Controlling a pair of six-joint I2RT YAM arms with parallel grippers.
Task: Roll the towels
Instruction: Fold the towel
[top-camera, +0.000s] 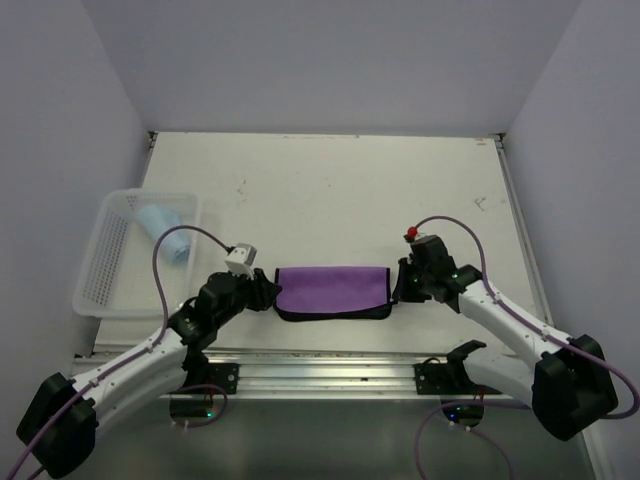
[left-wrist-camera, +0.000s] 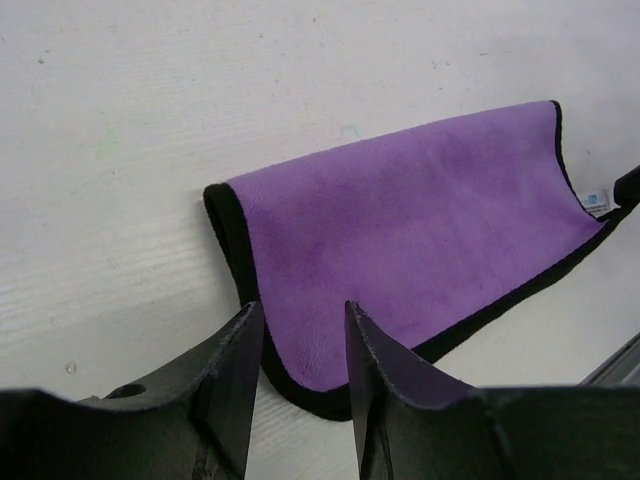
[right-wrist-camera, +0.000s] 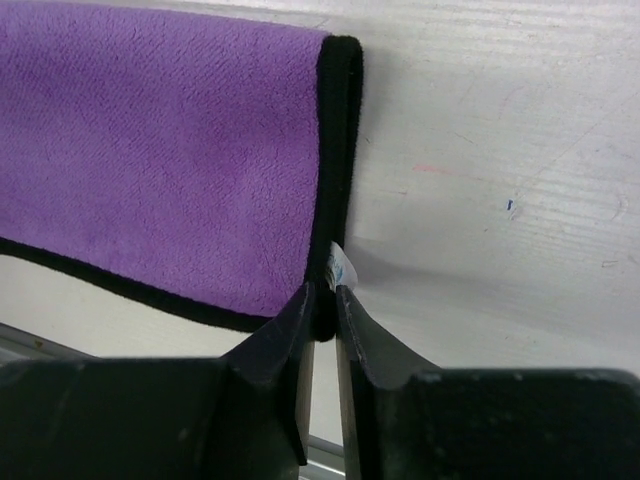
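While both arms are reaching low over the near edge of the worktop (top-camera: 330, 200), step in hand: the dark towel (top-camera: 333, 292) is lying folded into a long strip, and the folding seems to be finishing, with the roll itself not yet begun.

Next move: as judged, one short end is waiting to be gripped and turned over onto itself. This calls for a square hold across that end while the far end is anchored, so that the strip rolls straight.

Left arm (top-camera: 130, 360): is slanting up from its base at the near left, forearm low, wrist pointing along the strip toward its left end.

Left fingers (left-wrist-camera: 252, 330): are standing apart and gripping nothing. The towel's near left corner is showing in the gap between them; contact with the cloth cannot be told.

Right arm (top-camera: 510, 335): is mirroring this from the near right, elbow bent, wrist dipping to the strip's right end.

Right fingers (right-wrist-camera: 305, 310): are pinching together on the black hem at the strip's near right corner, just beside the white tag (right-wrist-camera: 343, 268).

Dark towel: is resting flat between the two sets of fingers, purple face up, black border showing along the near edge and both ends.

Basket (top-camera: 100, 280): is sitting at the worktop's left edge, well apart from the strip.

Light blue towel (top-camera: 165, 232): is lying inside the basket at its far end, apparently already rolled into a short bundle.
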